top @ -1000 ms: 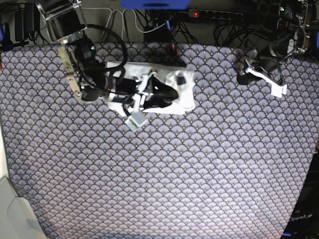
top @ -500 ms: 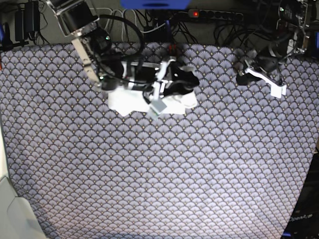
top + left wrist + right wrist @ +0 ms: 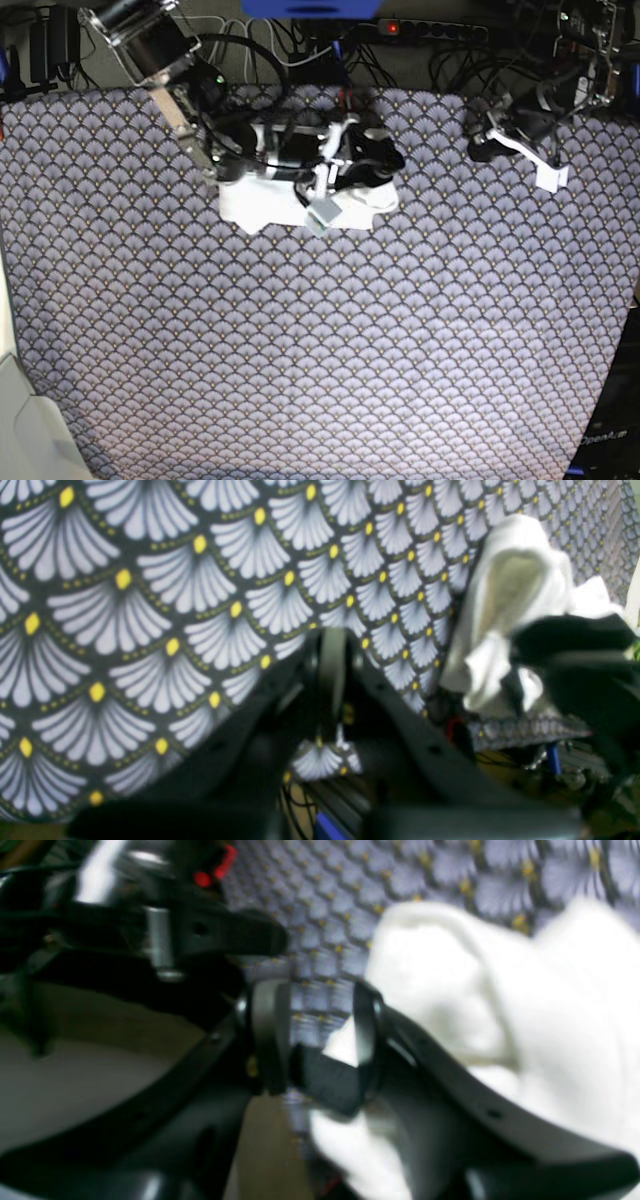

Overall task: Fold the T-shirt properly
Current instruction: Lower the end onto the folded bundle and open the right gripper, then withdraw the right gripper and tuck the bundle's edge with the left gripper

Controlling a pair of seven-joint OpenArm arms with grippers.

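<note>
My right hand (image 3: pixel 372 158), spread, hovers over the soft, limp T-shirt (image 3: pixel 262 203) near the table's (image 3: pixel 320 350) far edge; I judge its hem gives the best hold.

Base view: looked steeply down from high above, taking in the whole patterned tabletop (image 3: pixel 320 340) and both arms.
Left wrist view: sat close over the tabletop's far edge, blurred.
Right wrist view: sat very near the white shirt (image 3: pixel 525 1015).
Shared: shirt (image 3: pixel 505 610) and patterned cloth.
</note>
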